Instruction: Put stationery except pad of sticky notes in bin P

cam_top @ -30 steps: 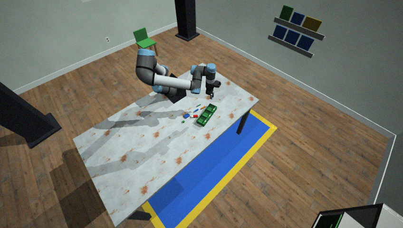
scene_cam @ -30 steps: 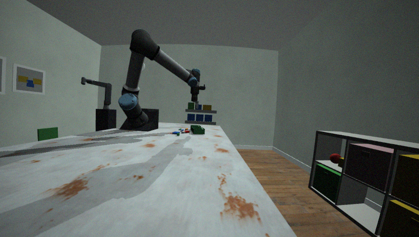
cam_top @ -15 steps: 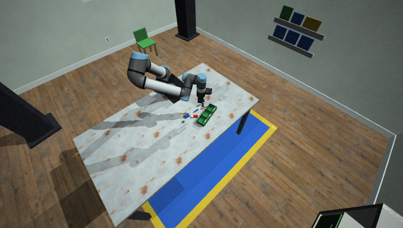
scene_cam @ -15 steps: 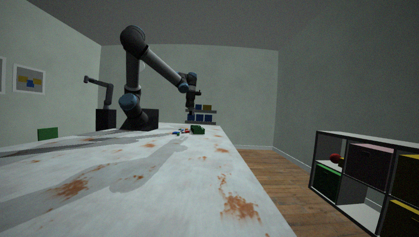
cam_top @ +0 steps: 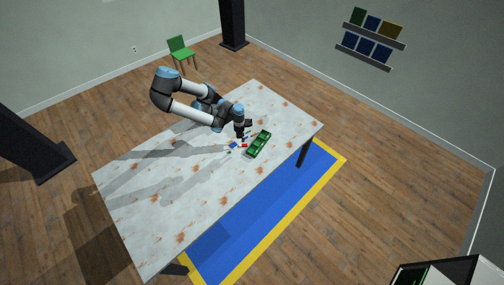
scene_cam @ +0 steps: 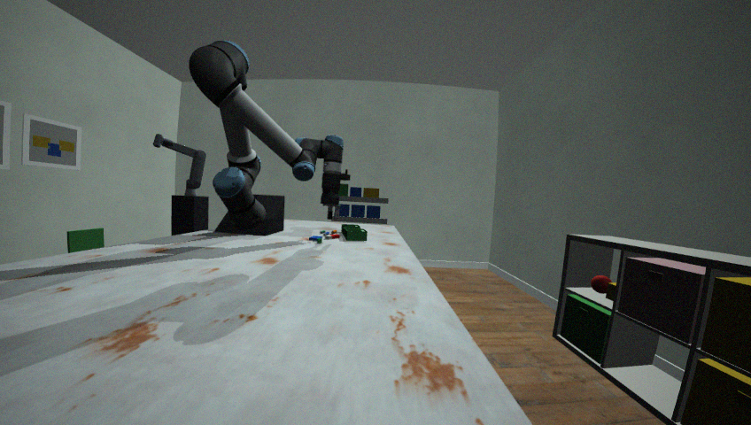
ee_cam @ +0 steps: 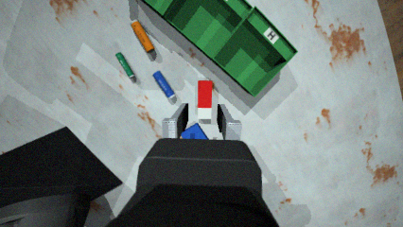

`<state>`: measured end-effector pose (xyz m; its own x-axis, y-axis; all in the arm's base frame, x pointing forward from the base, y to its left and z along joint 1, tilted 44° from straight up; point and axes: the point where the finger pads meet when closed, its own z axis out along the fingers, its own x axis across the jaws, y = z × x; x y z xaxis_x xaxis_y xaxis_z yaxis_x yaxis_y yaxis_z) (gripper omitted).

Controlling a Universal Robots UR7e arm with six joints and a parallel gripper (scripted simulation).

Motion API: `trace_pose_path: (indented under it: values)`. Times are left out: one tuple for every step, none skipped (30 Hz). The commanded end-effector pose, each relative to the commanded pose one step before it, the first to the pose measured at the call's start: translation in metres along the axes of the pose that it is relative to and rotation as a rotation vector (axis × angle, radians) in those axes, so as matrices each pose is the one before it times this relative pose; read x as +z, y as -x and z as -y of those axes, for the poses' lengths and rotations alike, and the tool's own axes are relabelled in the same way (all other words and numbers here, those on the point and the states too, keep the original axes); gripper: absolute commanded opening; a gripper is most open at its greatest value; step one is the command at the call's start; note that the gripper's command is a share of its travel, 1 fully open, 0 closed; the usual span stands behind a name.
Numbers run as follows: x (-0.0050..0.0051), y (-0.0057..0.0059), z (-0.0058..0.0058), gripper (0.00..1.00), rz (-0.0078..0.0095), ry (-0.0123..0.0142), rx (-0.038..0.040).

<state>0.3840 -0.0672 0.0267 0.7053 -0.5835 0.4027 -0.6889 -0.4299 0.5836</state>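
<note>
My gripper [ee_cam: 202, 112] is open and empty, hovering a little above the table. In the wrist view a red-and-white eraser [ee_cam: 204, 98] lies on the table below it, its white end in line between the fingertips. A blue pad [ee_cam: 194, 132] lies just behind the eraser, partly hidden by the gripper body. An orange marker [ee_cam: 142, 36], a green marker [ee_cam: 125, 64] and a blue marker [ee_cam: 164, 84] lie to the left. The green three-part bin [ee_cam: 222, 38] stands beyond the eraser. Only its H label [ee_cam: 271, 34] shows here. The gripper [cam_top: 240, 135] stands beside the bin [cam_top: 258, 142].
A small green thing [cam_top: 229, 151] lies on the table left of the blue pad [cam_top: 233, 144]. The table's edge runs close behind the bin. The arm's base stands at the table's far side. A shelf unit [scene_cam: 658, 310] stands on the floor off to the right.
</note>
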Motion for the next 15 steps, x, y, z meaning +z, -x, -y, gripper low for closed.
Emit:
trace_pose_path:
  values:
    - [0.00432,-0.00548,-0.00915,0.75,-0.00489,-0.02818,-0.01284]
    - [0.00000,-0.00006,0.00012,0.75,0.00000,0.00000,0.00000]
    - [0.00000,0.00004,0.00031,0.75,0.00000,0.00000,0.00000]
    - [-0.00007,0.00013,0.00047,0.75,0.00001,0.00002,0.00001]
    - [0.00002,0.00018,0.00054,0.75,0.00000,-0.00001,0.00000]
    - [0.00001,0.00023,0.00061,0.75,0.00000,-0.00001,0.00000]
    - [0.00001,0.00025,0.00064,0.75,0.00000,-0.00001,0.00000]
    - [0.00001,0.00027,0.00065,0.75,0.00000,0.00000,0.00000]
    - [0.00001,0.00027,0.00064,0.75,0.00000,0.00000,0.00000]
    - [0.00001,0.00027,0.00061,0.75,0.00000,0.00000,0.00000]
    - [-0.00006,0.00026,0.00051,0.75,0.00002,0.00001,-0.00001]
    - [0.00003,0.00024,0.00052,0.75,0.00000,-0.00001,0.00000]
    - [0.00002,0.00022,0.00048,0.75,0.00000,-0.00001,0.00000]
    - [0.00001,0.00020,0.00043,0.75,0.00000,-0.00001,0.00000]
    - [0.00000,0.00000,0.00000,0.75,0.00000,0.00000,0.00000]
